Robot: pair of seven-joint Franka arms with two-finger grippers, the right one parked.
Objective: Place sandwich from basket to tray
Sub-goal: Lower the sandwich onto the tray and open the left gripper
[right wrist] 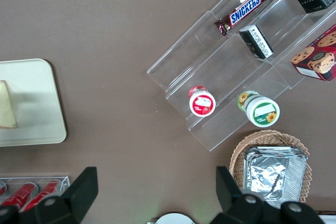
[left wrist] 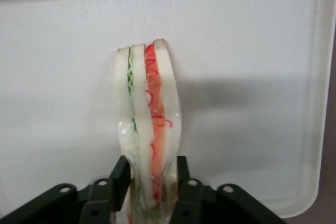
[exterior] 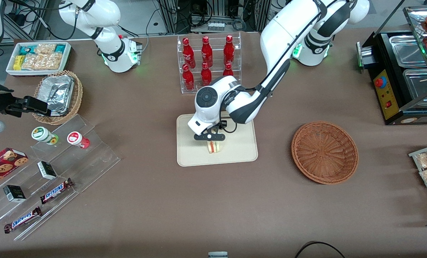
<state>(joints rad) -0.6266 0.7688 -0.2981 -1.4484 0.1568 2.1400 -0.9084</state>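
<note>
My left gripper (exterior: pixel 213 142) is over the cream tray (exterior: pixel 235 152), shut on the sandwich (exterior: pixel 214 147). In the left wrist view the black fingers (left wrist: pixel 119 174) pinch the clear-wrapped wedge (left wrist: pixel 147 114) at one end, the gripper (left wrist: pixel 152 170) squeezing it narrower there. Pale bread with green and red-orange filling points down at the tray (left wrist: pixel 252 51); whether it touches the surface I cannot tell. The reddish-brown woven basket (exterior: pixel 324 152) lies beside the tray toward the working arm's end, with nothing in it. The right wrist view catches the tray's corner (right wrist: pixel 37 114) and a slice of sandwich (right wrist: pixel 6 106).
A clear rack of red bottles (exterior: pixel 208 61) stands farther from the front camera than the tray. Toward the parked arm's end are an acrylic stepped shelf (exterior: pixel 66 161) with snacks, a tan wicker basket of foil containers (exterior: pixel 57 96) and a white bin (exterior: pixel 38 57). A black food warmer (exterior: pixel 403 79) sits at the working arm's end.
</note>
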